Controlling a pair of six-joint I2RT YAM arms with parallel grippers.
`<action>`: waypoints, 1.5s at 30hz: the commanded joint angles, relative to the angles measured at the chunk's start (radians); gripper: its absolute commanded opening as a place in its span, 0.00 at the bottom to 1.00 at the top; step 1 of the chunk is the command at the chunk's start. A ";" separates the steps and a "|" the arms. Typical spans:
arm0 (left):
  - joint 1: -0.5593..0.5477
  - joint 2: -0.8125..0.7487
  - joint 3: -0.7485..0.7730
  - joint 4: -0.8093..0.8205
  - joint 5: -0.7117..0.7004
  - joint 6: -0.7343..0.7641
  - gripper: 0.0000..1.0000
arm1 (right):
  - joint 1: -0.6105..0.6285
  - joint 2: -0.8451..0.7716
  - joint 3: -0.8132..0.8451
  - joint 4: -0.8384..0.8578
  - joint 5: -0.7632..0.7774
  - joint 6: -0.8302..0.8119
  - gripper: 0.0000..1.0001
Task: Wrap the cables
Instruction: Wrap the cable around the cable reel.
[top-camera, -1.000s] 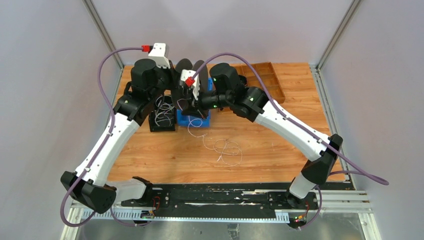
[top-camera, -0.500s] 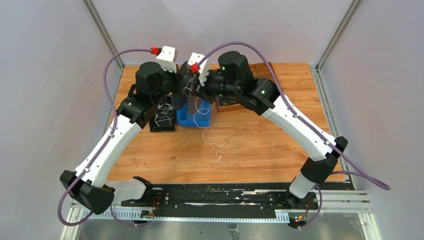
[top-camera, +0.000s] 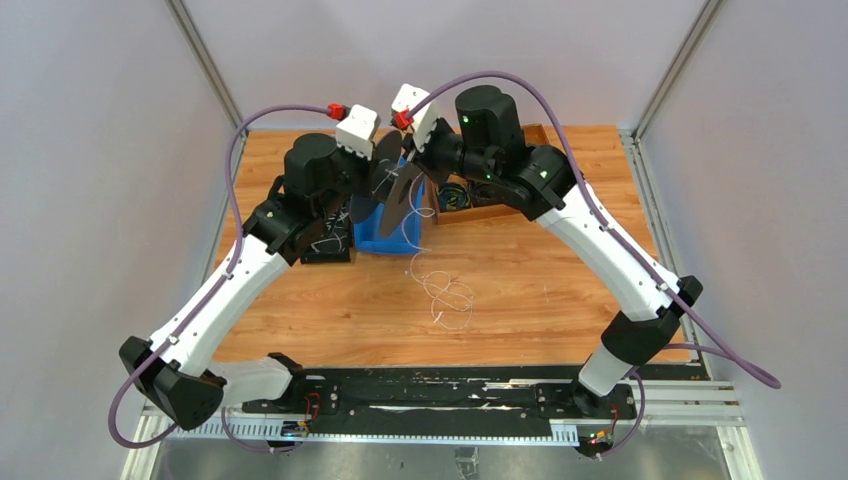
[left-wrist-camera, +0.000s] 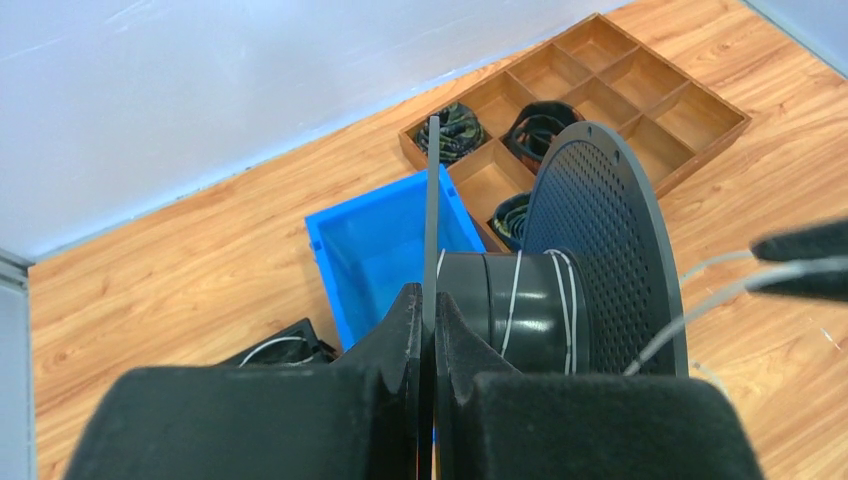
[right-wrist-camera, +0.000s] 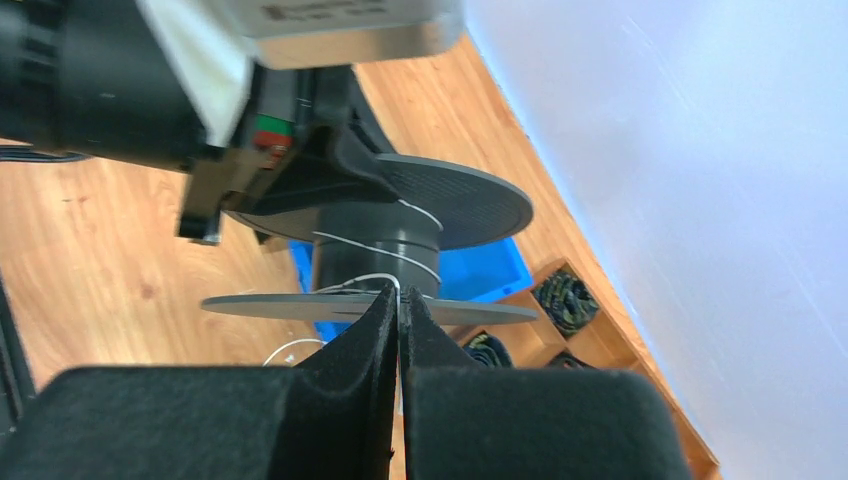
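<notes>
The left arm (top-camera: 215, 300) and the right arm (top-camera: 600, 255) each have smooth white link shells between bulky matte-black joint housings. 1 thick purple hose (top-camera: 232, 170) loops along each arm and ends in a red plug (top-camera: 336, 110) on a white box (top-camera: 357, 130) at the wrist; the left one bears small dark print. Small green lights (top-camera: 467, 119) glow on the right arm's black joints. The left hand (left-wrist-camera: 428, 305) and right hand (right-wrist-camera: 398, 305) have 2 black fingers (left-wrist-camera: 300, 420) apiece, grainy and tapering to wedge tips. Both bases meet a black plate (top-camera: 440, 395) at the near edge.
</notes>
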 joint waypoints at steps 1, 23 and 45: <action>-0.015 -0.042 0.003 0.074 -0.006 0.056 0.00 | -0.029 -0.017 0.044 -0.002 0.086 -0.074 0.01; -0.024 -0.059 -0.004 0.059 0.070 0.022 0.00 | -0.157 0.047 0.018 0.144 0.088 -0.185 0.01; -0.024 -0.083 -0.005 0.042 0.137 -0.007 0.00 | -0.319 0.155 0.008 0.217 0.078 -0.163 0.01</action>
